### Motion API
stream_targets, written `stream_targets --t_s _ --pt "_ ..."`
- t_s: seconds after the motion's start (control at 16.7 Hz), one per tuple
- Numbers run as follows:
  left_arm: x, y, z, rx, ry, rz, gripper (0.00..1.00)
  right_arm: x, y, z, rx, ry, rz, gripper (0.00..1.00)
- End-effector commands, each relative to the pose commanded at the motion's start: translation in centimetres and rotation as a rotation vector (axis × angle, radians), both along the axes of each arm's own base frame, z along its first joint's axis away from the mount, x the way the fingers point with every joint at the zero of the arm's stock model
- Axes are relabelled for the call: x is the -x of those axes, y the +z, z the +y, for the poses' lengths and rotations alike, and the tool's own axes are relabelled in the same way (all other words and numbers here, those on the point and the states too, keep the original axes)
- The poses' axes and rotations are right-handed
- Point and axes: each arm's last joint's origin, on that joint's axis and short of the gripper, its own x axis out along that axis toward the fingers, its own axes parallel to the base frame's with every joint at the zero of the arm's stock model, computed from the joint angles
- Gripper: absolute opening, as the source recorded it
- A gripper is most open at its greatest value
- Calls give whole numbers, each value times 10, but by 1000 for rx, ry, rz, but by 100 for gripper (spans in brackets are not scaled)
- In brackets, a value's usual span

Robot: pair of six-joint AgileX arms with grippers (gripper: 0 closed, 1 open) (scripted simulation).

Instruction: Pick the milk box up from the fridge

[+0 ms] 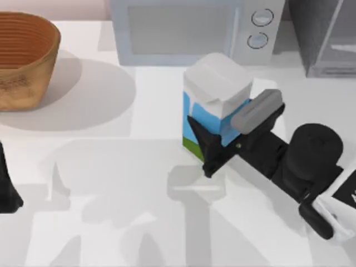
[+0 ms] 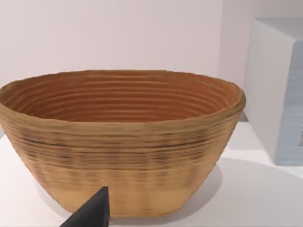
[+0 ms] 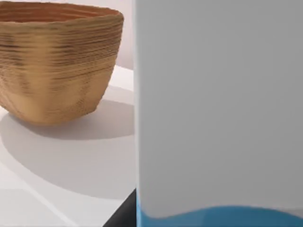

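We look down on a white tabletop [image 1: 83, 183] that carries everything here. At its far edge stands the light-grey microwave [image 1: 189, 30] with two round knobs, and to the right of it, in the far right corner, the dark grey fridge [image 1: 325, 36] with its glassy panel and pale frame bar. At the far left sits a woven basket [image 1: 22, 58], tan outside and orange-brown inside; our left wrist view faces it squarely, with the microwave's side [image 2: 277, 90] just beyond it. Our right arm [image 1: 311, 161] reaches in from the right edge of the tabletop, and its end effector [image 1: 233, 139] is clamped on the milk box [image 1: 214, 92] — one dark finger [image 1: 208, 147] lies against the near face of the carton, a grey-tipped one [image 1: 258, 111] against its right side. The carton is well apart from the fridge, in front of the microwave near the middle of the tabletop, tilted with its white gabled top toward the microwave; whether its green base touches the surface we cannot tell. In the right wrist view the box's white and blue side [image 3: 218, 109] stands very close, with the basket [image 3: 57, 61] farther off. Our left end effector [image 1: 6, 189] is parked at the left edge, near the basket; whether it is clenched or released we cannot tell — a dark fingertip [image 2: 92, 213] pokes into its own wrist view.
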Motion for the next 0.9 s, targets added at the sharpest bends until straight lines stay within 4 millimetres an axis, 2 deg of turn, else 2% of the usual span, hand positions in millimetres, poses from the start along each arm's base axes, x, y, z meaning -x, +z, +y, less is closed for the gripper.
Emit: stream_targets --t_s 0.3,0.9 --pt "0 0 0 0 0 0 100 -1 -1 1 -1 0 -1 0" --pt "0 0 0 0 0 0 100 -1 -1 1 -1 0 -1 75"
